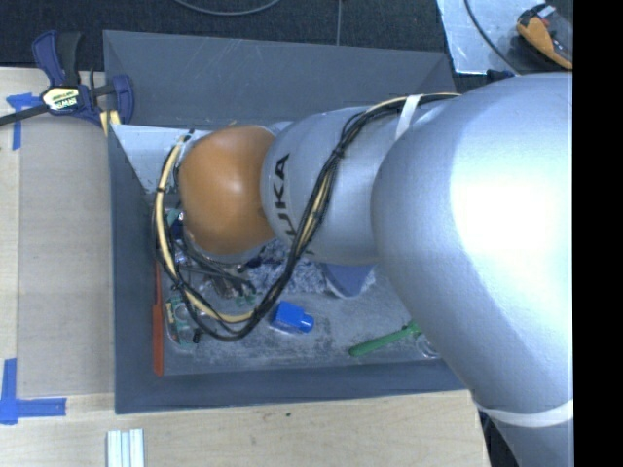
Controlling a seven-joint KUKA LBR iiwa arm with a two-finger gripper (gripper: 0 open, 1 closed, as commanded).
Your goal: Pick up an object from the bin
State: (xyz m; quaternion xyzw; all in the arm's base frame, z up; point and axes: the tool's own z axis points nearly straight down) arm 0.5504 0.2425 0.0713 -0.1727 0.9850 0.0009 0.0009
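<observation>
My gripper (pixel 210 278) shows as a dark body under the wrist, low over the left half of the bin. Cables hang around it and hide what lies beneath. A small blue block (pixel 294 319) lies just to its right on the bin floor. A thin orange-red stick (pixel 159 321) runs along the left wall beside the gripper. Grey-white crumpled material (pixel 295 269) sits behind the blue block.
A green stick-like thing (pixel 385 341) lies near the front wall to the right. A pale blue rounded thing (pixel 348 282) peeks out under the arm. The arm and its orange cover hide the middle and right of the bin.
</observation>
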